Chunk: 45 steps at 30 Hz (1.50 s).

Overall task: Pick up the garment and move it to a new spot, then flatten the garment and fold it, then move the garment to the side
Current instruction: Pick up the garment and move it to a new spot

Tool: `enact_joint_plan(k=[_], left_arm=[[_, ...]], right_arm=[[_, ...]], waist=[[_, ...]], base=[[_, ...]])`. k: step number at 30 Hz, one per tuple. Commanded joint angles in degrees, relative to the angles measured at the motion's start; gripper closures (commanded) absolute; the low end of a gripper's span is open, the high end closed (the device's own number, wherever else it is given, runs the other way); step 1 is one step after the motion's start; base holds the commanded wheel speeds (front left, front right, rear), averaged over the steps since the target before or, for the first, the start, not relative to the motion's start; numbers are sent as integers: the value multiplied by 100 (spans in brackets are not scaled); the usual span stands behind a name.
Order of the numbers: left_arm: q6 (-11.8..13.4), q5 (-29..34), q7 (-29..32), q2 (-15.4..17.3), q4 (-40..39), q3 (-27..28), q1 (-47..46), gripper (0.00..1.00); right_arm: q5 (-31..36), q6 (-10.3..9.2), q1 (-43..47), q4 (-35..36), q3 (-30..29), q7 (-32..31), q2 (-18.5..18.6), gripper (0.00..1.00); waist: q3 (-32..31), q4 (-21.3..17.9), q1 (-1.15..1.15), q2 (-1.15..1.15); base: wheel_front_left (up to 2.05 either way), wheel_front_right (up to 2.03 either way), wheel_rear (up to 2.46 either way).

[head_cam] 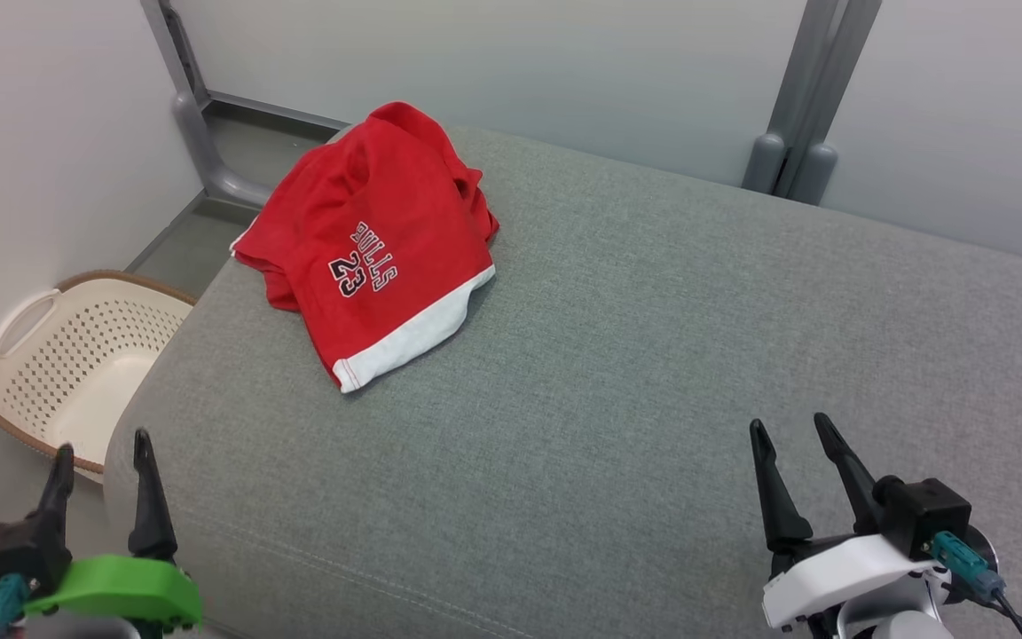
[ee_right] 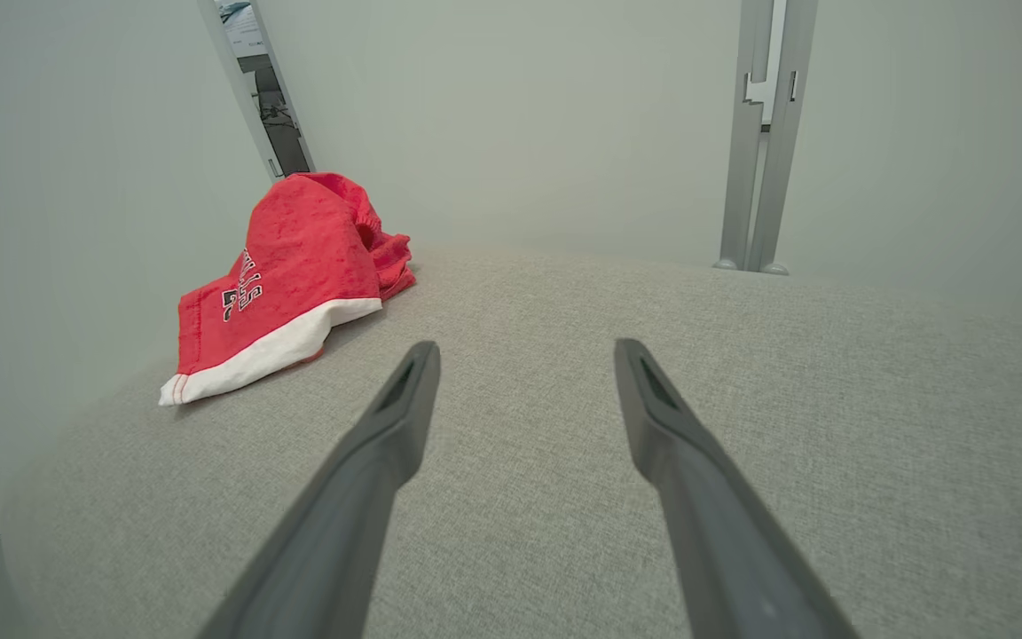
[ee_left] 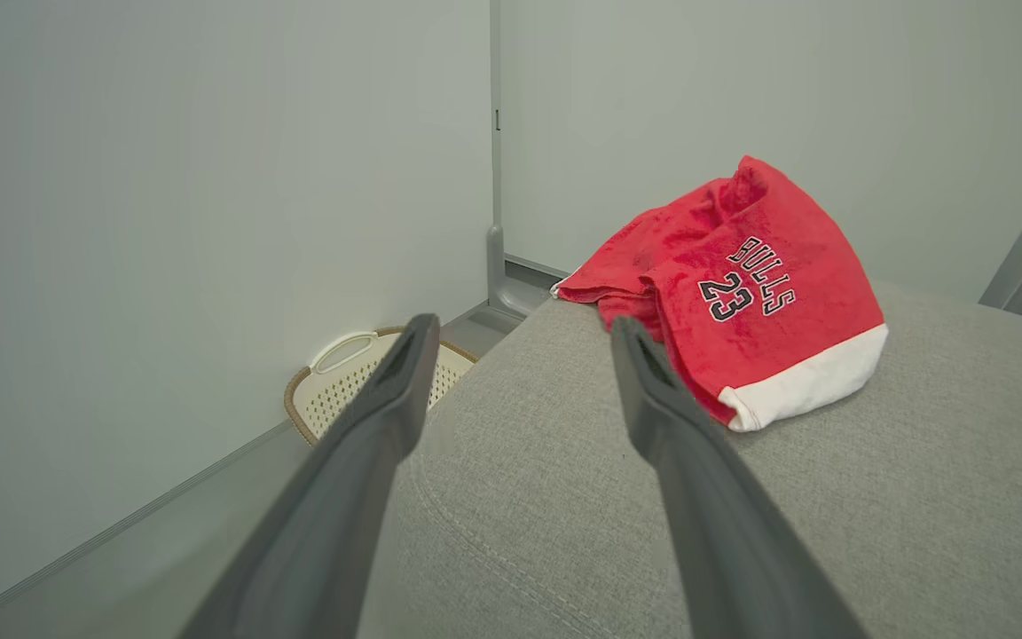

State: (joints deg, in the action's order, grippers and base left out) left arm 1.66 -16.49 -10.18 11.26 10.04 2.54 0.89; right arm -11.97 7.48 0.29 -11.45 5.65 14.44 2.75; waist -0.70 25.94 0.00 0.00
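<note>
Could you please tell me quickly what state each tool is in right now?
Left tool: open, holding nothing, away from the red garment.
Right tool: open, holding nothing, above the grey cushion.

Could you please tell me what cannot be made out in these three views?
Crumpled red fabric garment with a white hem: bunched on itself in the head view, so its full shape and underside are hidden.
Cream perforated plastic basket: partly covered by the left tool in the left wrist view.
Grey fabric cushion: its right end is cut off by the head view's edge.
</note>
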Motion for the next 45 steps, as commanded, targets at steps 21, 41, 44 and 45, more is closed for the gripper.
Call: enact_joint_plan(k=[21,41,44,45], left_arm=[[-657,-515,107,855,1313,120,-3944,0],[-919,-1673,1556,1693,3830,11,-5194,0],[-922,-1937,1801,1650,4012,-111,-5203,0],[-922,-1990,1854,1665,4046,-169,-5198,0]], right_arm=[[736,2,-814,1290,-660,-633,658,0],[695,2,-1030,1583,-841,-524,635,0],[734,2,-1070,1597,-812,-541,614,0],[741,2,-1089,1596,-803,-541,607,0]], waist=[[2213,-1881,0,0],[2911,-2573,0,0],[2955,-2592,0,0],[2964,-2599,0,0]], base=[[0,0,0],[0,0,0],[0,0,0],[0,0,0]])
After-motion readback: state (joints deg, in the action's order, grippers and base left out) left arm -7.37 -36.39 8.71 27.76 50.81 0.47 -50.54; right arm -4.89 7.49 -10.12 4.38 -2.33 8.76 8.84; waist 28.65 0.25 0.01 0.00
